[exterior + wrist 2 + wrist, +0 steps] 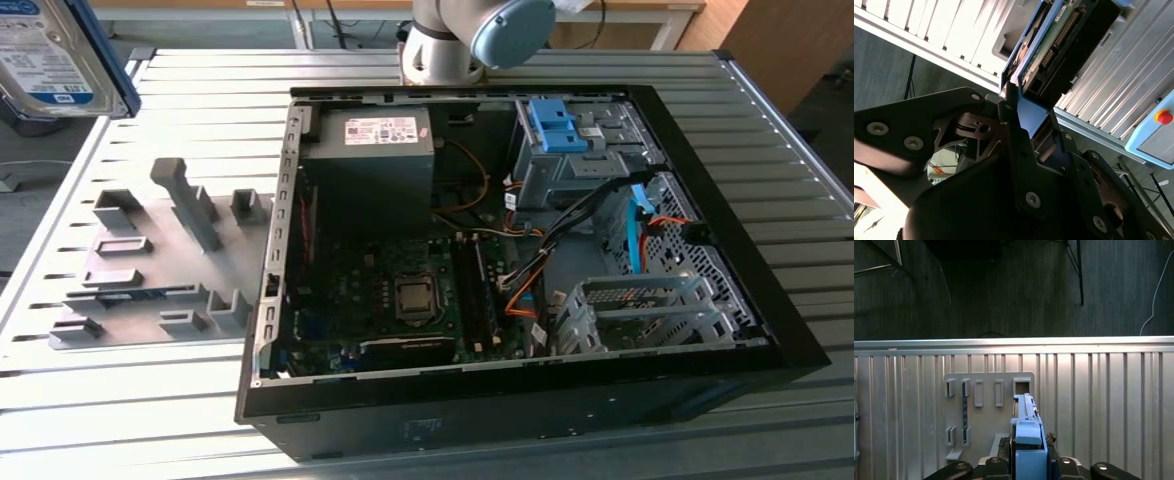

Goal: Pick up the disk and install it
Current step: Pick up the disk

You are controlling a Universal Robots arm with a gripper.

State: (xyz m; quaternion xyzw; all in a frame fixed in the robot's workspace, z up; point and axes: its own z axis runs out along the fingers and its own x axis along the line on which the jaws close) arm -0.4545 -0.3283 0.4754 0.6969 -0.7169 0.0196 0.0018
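The disk (51,55), silver with a white-and-blue label and blue rails, hangs high in the air at the exterior view's far left, above the table's edge. In the second wrist view my gripper (1029,117) is shut on the disk (1054,45), with black fingers (1019,150) clamping its blue-railed end. The first wrist view shows the disk (1027,435) edge-on between the fingers (996,465), above the grey fixture plate (984,385).
An open black computer case (747,330) lies on the slatted metal table (200,80). Inside are a grey power-supply box (374,135), a grey metal bay with blue brackets (567,130) and an empty grey cage (641,310). The grey fixture plate (160,260) lies beside the case.
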